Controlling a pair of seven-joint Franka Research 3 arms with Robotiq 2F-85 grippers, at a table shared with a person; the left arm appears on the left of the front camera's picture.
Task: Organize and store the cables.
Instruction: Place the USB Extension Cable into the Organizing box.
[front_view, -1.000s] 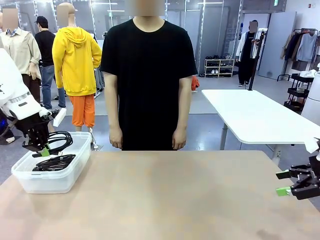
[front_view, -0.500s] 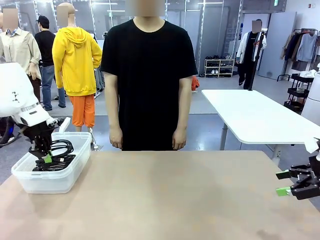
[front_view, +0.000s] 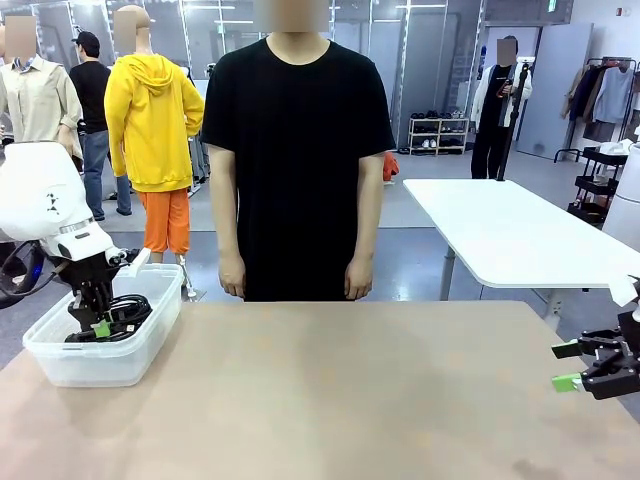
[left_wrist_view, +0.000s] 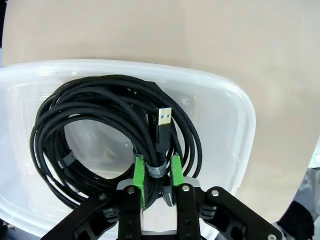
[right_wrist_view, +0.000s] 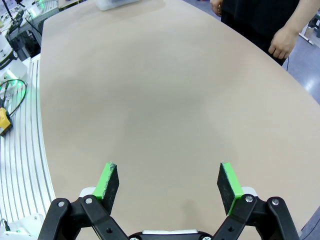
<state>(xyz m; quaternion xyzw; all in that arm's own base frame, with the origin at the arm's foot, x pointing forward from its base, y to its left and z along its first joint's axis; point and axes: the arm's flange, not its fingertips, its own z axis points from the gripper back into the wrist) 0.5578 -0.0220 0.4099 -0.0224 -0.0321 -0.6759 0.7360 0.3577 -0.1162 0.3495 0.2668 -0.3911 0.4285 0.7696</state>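
Since the earlier frame my left claw (left_wrist_view: 155, 181) has sunk into the bin (front_view: 60, 365), carrying the coil (left_wrist_view: 107, 130) down. Its pads now straddle the coil's tied band, parting. Right claw (right_wrist_view: 169, 185) stands released, well apart from the bin. Coil seems light and floppy; grip at the band.

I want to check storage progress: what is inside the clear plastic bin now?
Inside the clear plastic bin lie coiled black cables, one showing a USB plug. How many coils cannot be told; they overlap.
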